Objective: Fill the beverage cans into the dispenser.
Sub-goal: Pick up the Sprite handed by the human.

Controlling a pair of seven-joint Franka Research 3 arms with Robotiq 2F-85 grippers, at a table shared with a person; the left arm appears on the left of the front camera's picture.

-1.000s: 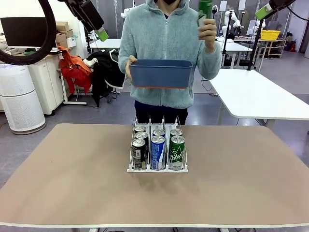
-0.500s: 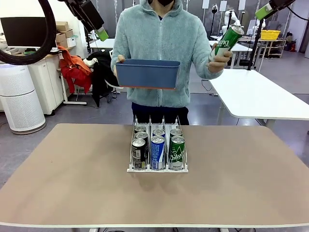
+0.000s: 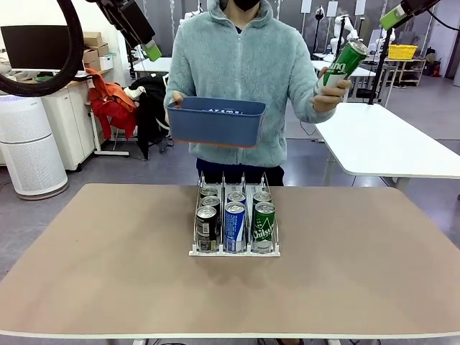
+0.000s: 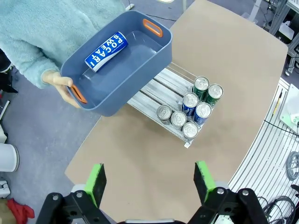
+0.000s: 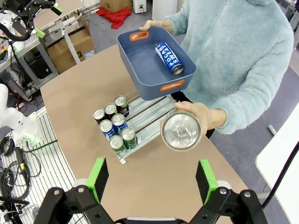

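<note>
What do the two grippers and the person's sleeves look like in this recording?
The left gripper and right gripper are alike: black bodies with two flat bright green finger pads. A thick black cable loops near the left arm. The person wears fluffy pale blue-grey fleece sleeves.

Blue bin (image 3: pixel 215 128) now at a forward tilt, green can (image 3: pixel 343 63) aslant.
</note>
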